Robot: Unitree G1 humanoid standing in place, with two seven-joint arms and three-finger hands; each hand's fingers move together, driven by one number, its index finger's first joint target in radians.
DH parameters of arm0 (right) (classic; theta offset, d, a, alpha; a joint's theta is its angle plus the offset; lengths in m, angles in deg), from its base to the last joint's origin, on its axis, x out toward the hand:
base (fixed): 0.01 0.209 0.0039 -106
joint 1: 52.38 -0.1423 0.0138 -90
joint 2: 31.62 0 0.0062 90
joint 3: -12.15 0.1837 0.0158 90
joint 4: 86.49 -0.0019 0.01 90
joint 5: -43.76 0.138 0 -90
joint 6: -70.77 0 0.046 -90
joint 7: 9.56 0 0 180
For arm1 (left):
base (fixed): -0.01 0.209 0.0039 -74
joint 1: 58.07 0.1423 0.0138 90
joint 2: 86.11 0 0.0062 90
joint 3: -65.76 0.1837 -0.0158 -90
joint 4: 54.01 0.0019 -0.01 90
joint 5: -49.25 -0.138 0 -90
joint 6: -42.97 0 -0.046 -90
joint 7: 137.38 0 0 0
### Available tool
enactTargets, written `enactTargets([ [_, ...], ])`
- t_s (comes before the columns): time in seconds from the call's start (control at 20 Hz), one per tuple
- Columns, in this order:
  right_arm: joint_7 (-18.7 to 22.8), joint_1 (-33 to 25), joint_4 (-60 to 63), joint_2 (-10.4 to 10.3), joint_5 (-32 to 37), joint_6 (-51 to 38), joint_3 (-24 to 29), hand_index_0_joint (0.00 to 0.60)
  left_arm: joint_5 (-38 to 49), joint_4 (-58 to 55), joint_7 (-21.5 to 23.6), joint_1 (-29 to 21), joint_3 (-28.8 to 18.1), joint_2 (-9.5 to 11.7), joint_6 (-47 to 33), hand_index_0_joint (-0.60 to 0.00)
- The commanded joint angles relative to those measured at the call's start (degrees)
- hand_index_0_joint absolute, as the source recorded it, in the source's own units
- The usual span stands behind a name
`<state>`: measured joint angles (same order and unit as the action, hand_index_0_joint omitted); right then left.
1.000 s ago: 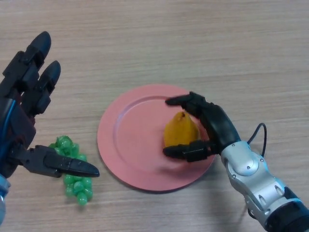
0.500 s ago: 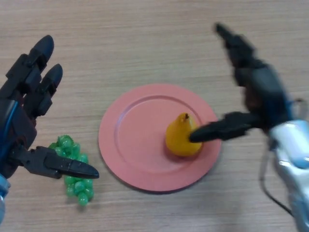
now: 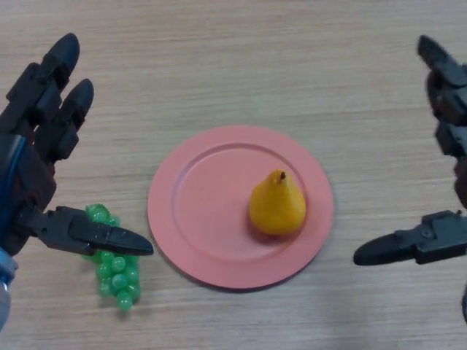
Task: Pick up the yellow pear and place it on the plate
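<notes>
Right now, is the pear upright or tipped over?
Upright: the pear stands on the plate, stem end up, free of both hands.

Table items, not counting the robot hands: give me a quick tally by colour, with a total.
Yellow: 1, the pear, standing on the plate.
Pink: 1, the plate.
Green: 1, the bunch of grapes, lying on the table left of the plate.
Total: 3

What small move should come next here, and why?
Probably none beyond resting the right hand away from the table: the yellow pear stands upright on the pink plate, with both open hands clear of it. The left hand hovers above the green grapes.
</notes>
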<state>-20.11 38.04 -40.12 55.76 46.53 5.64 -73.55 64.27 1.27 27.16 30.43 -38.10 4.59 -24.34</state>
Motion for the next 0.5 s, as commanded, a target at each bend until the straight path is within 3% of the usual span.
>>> enactTargets([
  [0.05,1.7,-1.2,-5.6,0.5,1.7,-3.1,1.1,0.0,-0.3,-2.9,-1.7,-1.2,-1.7,1.8,-5.5,0.0],
  [0.2,1.4,-0.6,-7.5,0.4,1.1,-0.2,-0.4,0.0,1.6,-3.9,0.6,-1.1,-2.2,1.1,-5.4,0.0],
  [0.5,0.6,0.5,-11.4,0.0,3.0,4.0,-0.5,0.0,1.4,-6.6,0.7,-0.8,-3.1,1.7,-2.8,0.0],
])
